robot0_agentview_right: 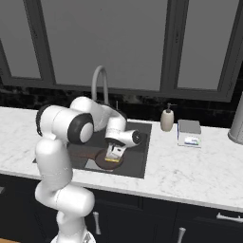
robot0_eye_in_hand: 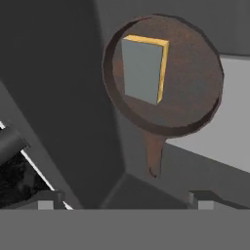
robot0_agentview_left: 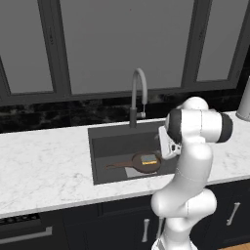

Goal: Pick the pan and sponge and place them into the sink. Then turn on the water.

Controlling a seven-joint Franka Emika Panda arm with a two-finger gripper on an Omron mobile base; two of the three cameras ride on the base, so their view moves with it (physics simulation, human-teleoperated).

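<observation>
Arm folded forward and down — pincer spread wide, holding nothing.

Arm: glossy white shell, rounded bulbous links; dark grey to black bands at the joints, widest on the big cylindrical joint; end cap of the forearm joint dark with a small pale centre; gripper body white and boxy; two small dark grey, square-ended fingertips; no cables or markings visible.
</observation>
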